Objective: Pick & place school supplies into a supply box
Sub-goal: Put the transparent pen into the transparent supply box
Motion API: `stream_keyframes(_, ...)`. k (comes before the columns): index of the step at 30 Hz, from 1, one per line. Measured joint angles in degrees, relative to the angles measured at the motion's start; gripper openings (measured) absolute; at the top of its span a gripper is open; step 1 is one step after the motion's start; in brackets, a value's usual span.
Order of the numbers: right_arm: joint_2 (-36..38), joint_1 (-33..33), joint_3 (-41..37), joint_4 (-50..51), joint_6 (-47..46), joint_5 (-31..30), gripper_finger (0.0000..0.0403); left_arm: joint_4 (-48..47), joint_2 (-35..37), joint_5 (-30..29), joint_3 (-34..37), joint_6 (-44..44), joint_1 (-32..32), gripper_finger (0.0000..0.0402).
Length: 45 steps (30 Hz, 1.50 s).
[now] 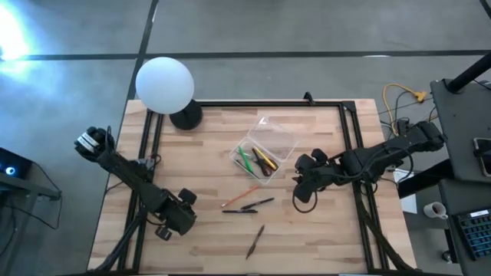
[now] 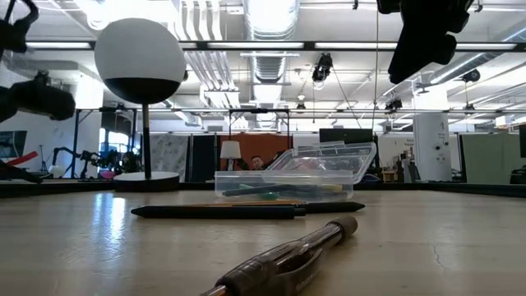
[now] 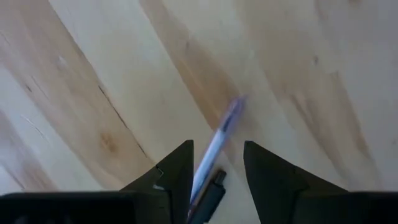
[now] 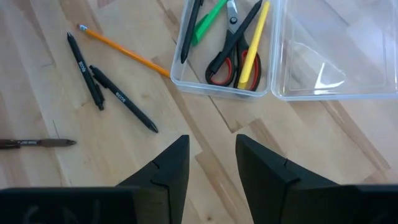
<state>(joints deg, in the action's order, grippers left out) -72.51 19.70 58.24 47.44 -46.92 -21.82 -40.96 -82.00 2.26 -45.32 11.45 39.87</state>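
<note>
Left gripper (image 1: 175, 218) sits low at the table's left front, its fingers parted over a bluish pen (image 3: 217, 140). Mid-table, the clear supply box (image 1: 264, 149) lies open holding a green pen (image 1: 245, 159), a yellow pencil (image 4: 254, 45) and red-handled scissors (image 4: 227, 55); an orange pencil (image 1: 239, 198) and dark pens (image 1: 250, 207) lie just in front. Right gripper (image 1: 303, 182) hovers beside the box, fingers apart, empty.

The table (image 1: 307, 238) is evenly and brightly lit from overhead, and only soft, short shadows are cast beneath the arms. Strong glare is seen at the high view's top-left corner and from ceiling lights in the low view. The nearest pen (image 2: 288, 261) and the pen under the left gripper are rendered blurred.
</note>
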Motion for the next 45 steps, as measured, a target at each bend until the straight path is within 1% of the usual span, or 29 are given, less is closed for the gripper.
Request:
stream_keyframes(3, 0.0, 0.0, 0.0, 0.0, 0.0, 0.0, 0.0121, 1.6, 0.0, 0.2, 1.9, 0.0, 0.0, 0.0124)
stream_keyframes(8, 0.0, 0.0, -0.6, 0.1, 0.0, 0.0, 0.0121, 7.2, -0.3, 0.1, 6.3, 0.0, -0.2, 0.0124)
stream_keyframes(11, 0.0, 0.0, -0.9, 0.0, 0.0, 0.0, 0.0121, 8.4, -1.5, -0.6, 7.9, 0.9, -0.8, 0.0120)
stream_keyframes(13, 0.0, 0.0, -1.1, 0.2, 0.0, 0.0, 0.0121, 8.5, -2.6, -0.2, 8.2, 1.2, -1.9, 0.0107)
stream_keyframes(15, 0.0, 0.0, -1.1, 0.2, 0.0, 0.0, 0.0121, 8.2, -3.6, 0.0, 7.6, 0.7, -2.8, 0.0085)
stream_keyframes(20, 0.0, 0.0, -1.1, 0.2, 0.0, 0.0, 0.0121, 7.1, -6.2, 0.8, 5.7, -5.1, -5.9, 0.0019)
stream_keyframes(22, 0.0, 0.0, -1.1, 0.2, 0.0, 0.0, 0.0121, 7.2, -7.4, 1.0, 4.8, -5.4, -7.8, 0.0013)
stream_keyframes(25, 0.0, 0.0, -1.1, 0.2, -0.9, 0.0, 0.0121, 7.4, -8.3, 0.4, 3.3, -8.7, -10.2, 0.0020)
stream_keyframes(28, 0.0, 0.5, -1.1, 0.2, -1.8, -0.1, 0.0121, 6.0, -8.1, -1.1, 0.2, -13.2, -13.0, 0.0022)
stream_keyframes(30, 0.0, 1.2, -1.0, 0.3, -2.3, -0.2, 0.0121, 4.7, -8.2, -4.8, -2.5, -16.1, -15.2, 0.0018)
stream_keyframes(31, 0.0, 1.7, -1.0, 0.3, -2.6, -0.2, 0.0121, 3.6, -8.3, -7.5, -3.9, -17.7, -16.5, 0.0017)
stream_keyframes(34, 0.0, 3.3, -1.0, 0.5, -4.3, -0.6, 0.0121, 3.0, -8.0, -10.9, -9.6, -23.1, -20.8, 0.0017)
stream_keyframes(38, 0.0, 5.4, -1.0, 2.7, -7.8, -1.3, 0.0121, 2.3, -8.0, -12.0, -17.0, -30.9, -28.1, 0.0017)
stream_keyframes(41, 0.0, 7.4, -1.0, 4.6, -11.2, -3.3, 0.0120, 2.5, -8.0, -13.6, -22.7, -39.3, -33.6, 0.0017)
stream_keyframes(45, 0.1, 10.0, -1.1, 6.4, -15.7, -5.4, 0.0121, 2.4, -11.9, -13.0, -30.9, -49.0, -40.2, 0.0017)
